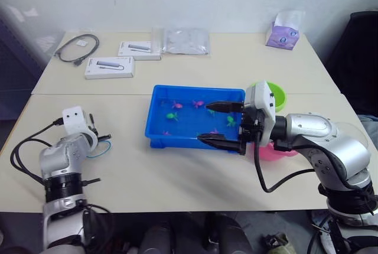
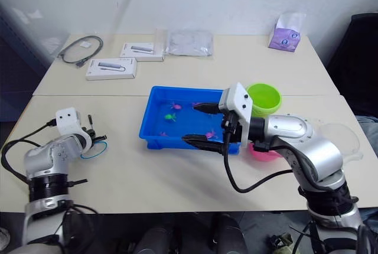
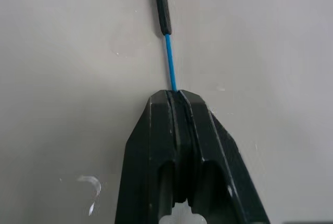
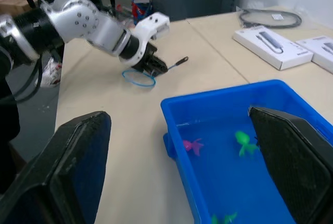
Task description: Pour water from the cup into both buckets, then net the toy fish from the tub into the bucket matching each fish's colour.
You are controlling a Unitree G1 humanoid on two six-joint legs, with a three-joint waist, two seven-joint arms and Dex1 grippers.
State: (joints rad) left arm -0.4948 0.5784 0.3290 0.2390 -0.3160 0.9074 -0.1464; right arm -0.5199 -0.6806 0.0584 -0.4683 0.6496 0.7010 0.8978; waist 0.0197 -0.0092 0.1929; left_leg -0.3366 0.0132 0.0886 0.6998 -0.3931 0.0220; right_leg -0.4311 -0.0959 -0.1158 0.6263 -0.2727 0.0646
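The net lies on the table at the left, its blue hoop (image 1: 98, 148) flat and its dark handle (image 3: 162, 2) pointing away. My left gripper (image 1: 94, 139) is shut on the thin blue shaft (image 3: 170, 62) between hoop and handle. The blue tub (image 1: 155, 112) sits mid-table with water, pink toy fish (image 1: 177, 104) and green toy fish (image 1: 172, 116). My right gripper (image 1: 204, 122) hangs open over the tub's near right part, holding nothing. The green bucket (image 2: 264, 97) and pink bucket (image 2: 263, 152) stand right of the tub. The clear cup (image 2: 341, 139) is partly behind my right arm.
Two white boxes (image 1: 109, 68), a coiled cable (image 1: 77, 47) and a clear plastic bag (image 1: 186, 41) lie on the far table. A purple tissue pack (image 1: 282, 32) stands at the far right. Bare tabletop lies between the net and the tub.
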